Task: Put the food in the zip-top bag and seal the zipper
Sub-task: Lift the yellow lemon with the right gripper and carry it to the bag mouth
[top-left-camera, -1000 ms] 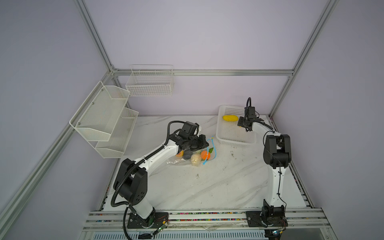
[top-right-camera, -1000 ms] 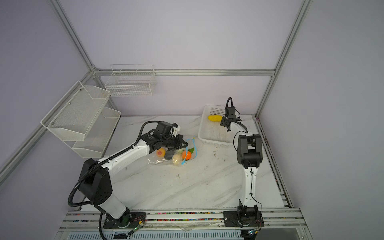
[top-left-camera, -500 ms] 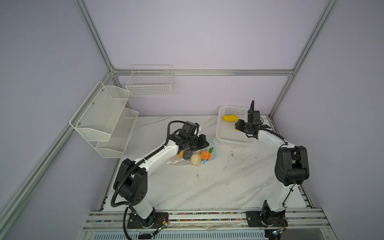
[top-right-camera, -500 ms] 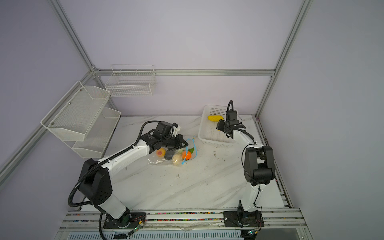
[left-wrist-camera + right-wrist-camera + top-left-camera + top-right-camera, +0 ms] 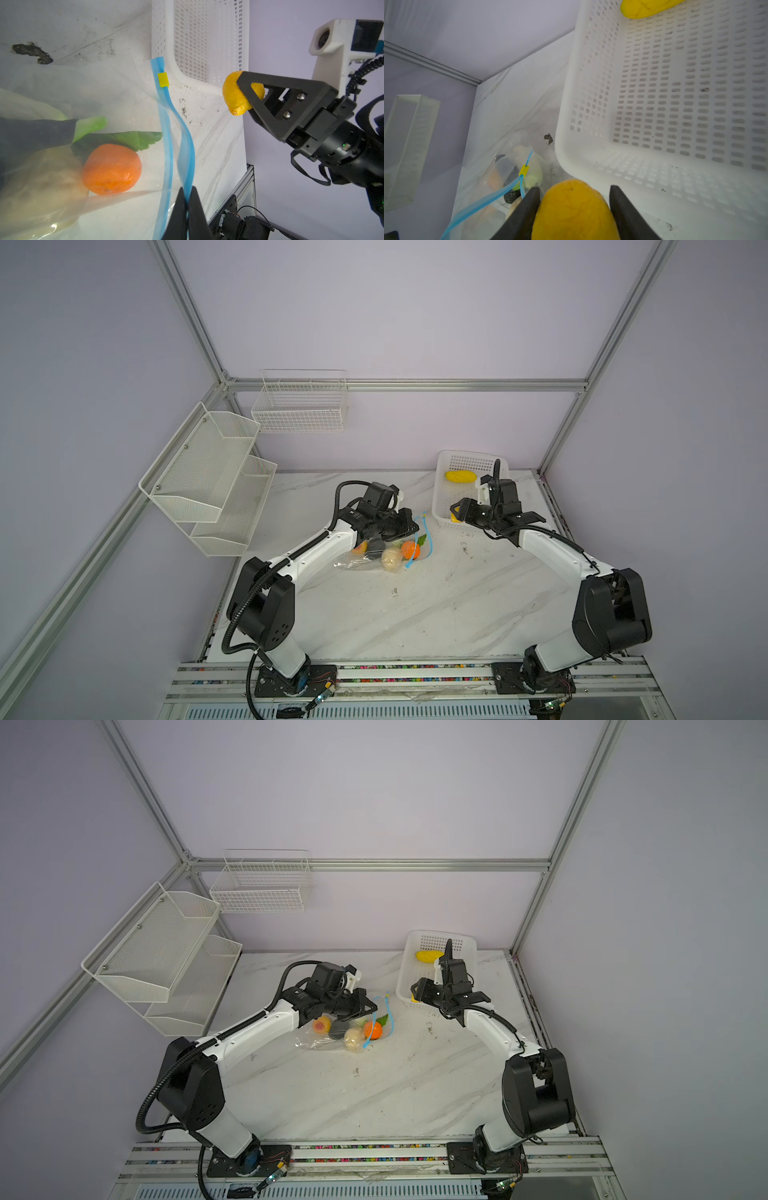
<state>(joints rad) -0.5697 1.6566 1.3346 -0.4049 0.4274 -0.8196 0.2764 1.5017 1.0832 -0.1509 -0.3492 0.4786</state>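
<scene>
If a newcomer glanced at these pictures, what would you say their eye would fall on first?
The yellow lemon clamped in the right hand, by a corner of the white basket, stands out first. Next comes the bright orange inside the clear bag at mid-table, with the left hand pinching the bag's blue strip.

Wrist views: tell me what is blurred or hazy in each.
Right wrist view: the held lemon is close and soft, the basket holes crisper. Left wrist view: the orange is fairly sharp; the cream piece under the zip-top bag folds looks hazy.
</scene>
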